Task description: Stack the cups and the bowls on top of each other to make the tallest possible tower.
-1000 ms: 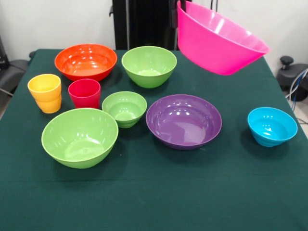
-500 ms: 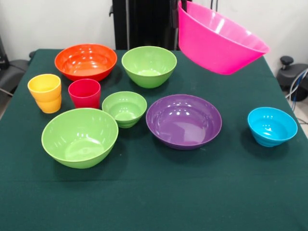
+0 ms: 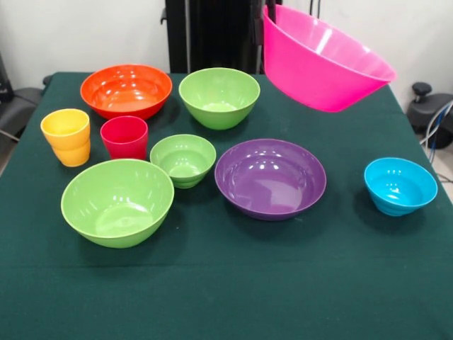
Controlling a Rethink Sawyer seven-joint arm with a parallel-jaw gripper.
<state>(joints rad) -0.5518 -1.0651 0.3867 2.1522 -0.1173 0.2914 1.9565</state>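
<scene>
The hot pink bowl hangs tilted in the air above the table's far right part. The gripper is shut on its upper left rim at the picture's top edge and is mostly hidden by it. The wide purple bowl sits on the table just below and nearer the camera. The wide orange bowl and a large lime green bowl sit at the back. A small green bowl, another large green bowl, the red cup, the yellow cup and the sky blue bowl stand apart. No separate orange cup shows.
A dark green cloth covers the table. The black pedestal stands behind the far edge. A dark chair part is at the left, and grey equipment with cables is at the right.
The pink bowl has shifted very slightly to the right in the air. Nothing on the table has moved.
</scene>
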